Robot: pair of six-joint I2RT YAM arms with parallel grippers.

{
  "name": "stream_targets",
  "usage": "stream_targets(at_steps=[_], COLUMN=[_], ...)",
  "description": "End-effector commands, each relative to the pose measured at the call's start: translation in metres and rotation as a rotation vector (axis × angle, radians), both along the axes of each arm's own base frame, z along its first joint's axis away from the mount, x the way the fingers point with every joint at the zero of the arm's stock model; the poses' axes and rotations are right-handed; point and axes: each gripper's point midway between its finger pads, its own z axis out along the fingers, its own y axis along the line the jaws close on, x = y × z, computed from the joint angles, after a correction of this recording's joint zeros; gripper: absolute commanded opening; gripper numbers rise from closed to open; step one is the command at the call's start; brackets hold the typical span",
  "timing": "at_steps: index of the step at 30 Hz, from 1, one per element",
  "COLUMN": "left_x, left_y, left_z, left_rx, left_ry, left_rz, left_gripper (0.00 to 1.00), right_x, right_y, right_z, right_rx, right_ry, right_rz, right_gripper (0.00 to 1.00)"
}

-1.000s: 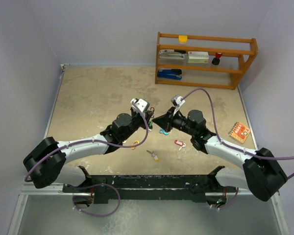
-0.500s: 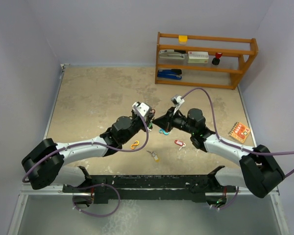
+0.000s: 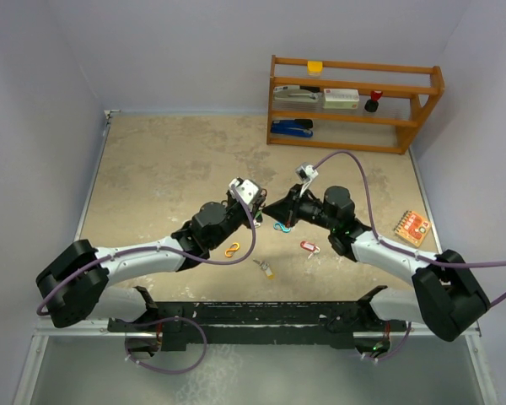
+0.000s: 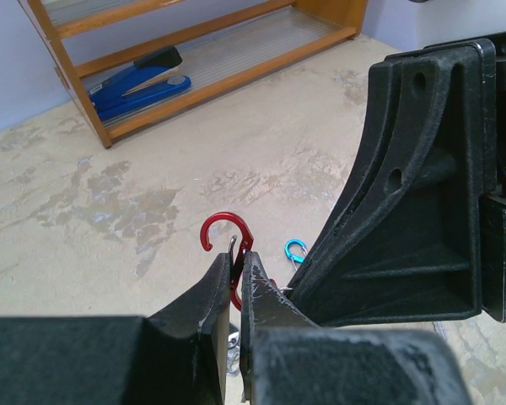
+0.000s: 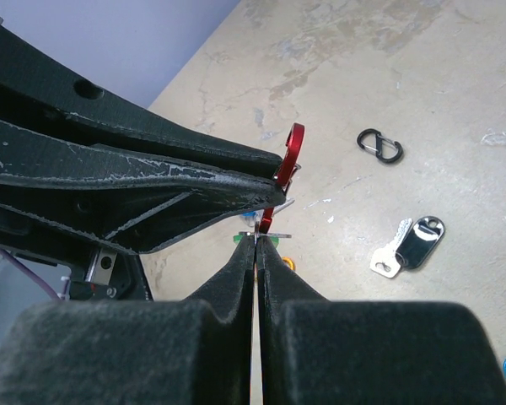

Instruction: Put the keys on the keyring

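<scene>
My left gripper (image 4: 238,253) is shut on a red S-shaped clip (image 4: 226,234), whose open hook sticks up past the fingertips. My right gripper (image 5: 258,239) is shut on a thin silver key piece with a green tag (image 5: 243,239) and holds it against the lower end of the red clip (image 5: 293,152). In the top view the two grippers meet tip to tip above the table middle, left (image 3: 258,205) and right (image 3: 271,211). A key with a black head (image 5: 415,245) lies on the table. A red-tagged key (image 3: 309,246) and a yellow-tagged key (image 3: 266,269) lie nearer the bases.
An orange S-clip (image 3: 231,250), a blue clip (image 4: 294,251) and a black S-clip (image 5: 380,145) lie on the table. A wooden shelf (image 3: 354,126) with a blue stapler (image 4: 139,80) stands at the back right. An orange card (image 3: 411,226) lies at the right.
My left gripper has shifted slightly right and nearer, closing up on the right gripper's tip. The orange S-clip on the table has come fully into view.
</scene>
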Motion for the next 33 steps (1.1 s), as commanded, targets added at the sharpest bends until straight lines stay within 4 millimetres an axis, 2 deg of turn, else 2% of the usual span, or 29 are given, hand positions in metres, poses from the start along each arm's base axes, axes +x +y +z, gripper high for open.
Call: stream_targets(at_steps=[1,10,33], left_x=[-0.005,-0.007,-0.017], left_y=[-0.001,0.001,-0.001], left_z=[0.022,0.021,0.031], left_rx=[-0.045,-0.025,-0.029], left_ry=[-0.063,-0.079,-0.113], left_rz=[-0.014,-0.018,-0.040], left_gripper=[0.00,0.00,0.00], right_x=[0.007,0.006,0.005], right_y=[0.005,0.005,0.010], right_z=[0.035,0.039,0.035], right_rx=[0.070,0.093,0.114], right_ry=[-0.069,-0.047,0.047], right_rz=[0.016,0.028,0.084], right_gripper=[0.00,0.00,0.00])
